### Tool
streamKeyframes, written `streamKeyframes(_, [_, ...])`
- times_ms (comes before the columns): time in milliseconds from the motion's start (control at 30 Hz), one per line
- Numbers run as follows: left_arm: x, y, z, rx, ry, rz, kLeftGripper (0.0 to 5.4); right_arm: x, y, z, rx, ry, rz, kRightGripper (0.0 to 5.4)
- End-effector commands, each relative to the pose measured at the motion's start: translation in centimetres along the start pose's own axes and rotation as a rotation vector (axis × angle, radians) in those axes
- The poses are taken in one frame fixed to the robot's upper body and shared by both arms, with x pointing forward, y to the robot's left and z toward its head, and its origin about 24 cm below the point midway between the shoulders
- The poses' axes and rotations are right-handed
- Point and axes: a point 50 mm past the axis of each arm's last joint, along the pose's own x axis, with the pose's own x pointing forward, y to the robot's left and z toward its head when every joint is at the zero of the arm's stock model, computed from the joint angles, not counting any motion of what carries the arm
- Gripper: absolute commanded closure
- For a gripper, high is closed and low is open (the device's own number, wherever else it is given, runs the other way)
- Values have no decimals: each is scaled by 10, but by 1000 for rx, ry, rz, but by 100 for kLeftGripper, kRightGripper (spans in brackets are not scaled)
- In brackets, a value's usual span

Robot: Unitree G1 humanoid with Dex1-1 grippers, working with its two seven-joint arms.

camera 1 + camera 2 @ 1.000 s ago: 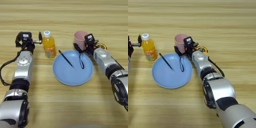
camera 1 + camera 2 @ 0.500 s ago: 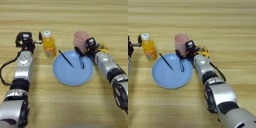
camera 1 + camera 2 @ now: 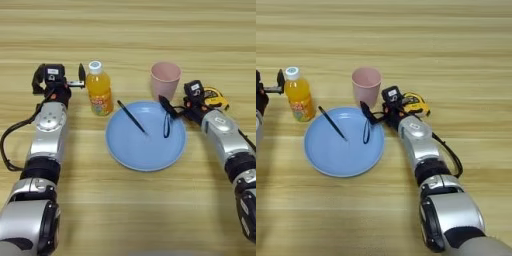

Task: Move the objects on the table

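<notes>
— Right claw (image 3: 169,111) has backed off the pink cup (image 3: 165,80), trailing the tape measure (image 3: 214,98) cord loop (image 3: 166,125) over the blue plate (image 3: 145,152).
— Closed on it?
— Can't tell. Left claw (image 3: 80,79) sits open beside the bottle (image 3: 98,94); pen (image 3: 132,117) on plate.

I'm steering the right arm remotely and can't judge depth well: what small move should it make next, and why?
Probably ease the right gripper back toward the tape measure behind it. The pink cup stands upright and free beyond the blue plate, and the gripper's fingers hang over the plate's rim, where the cord loop lies. The left gripper is beside the bottle.
</notes>
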Motion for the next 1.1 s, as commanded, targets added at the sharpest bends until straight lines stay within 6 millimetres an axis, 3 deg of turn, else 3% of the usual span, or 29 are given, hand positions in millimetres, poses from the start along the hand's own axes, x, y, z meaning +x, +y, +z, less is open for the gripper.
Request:
streamKeyframes(33, [2,-5,2,12,-2,-12,0,-7,-4,0,4,3,-13,1])
streamKeyframes(533, [2,-6,1,14,-1,-11,0,-30,-1,7,-19,-45,12,1])
streamKeyframes(900, [2,-7,1,16,1,-12,0,-37,-41,15,-114,-29,-156,1])
streamKeyframes(1100, [2,-8,1,16,0,-12,0,-36,-49,15,-143,-36,-197,1])
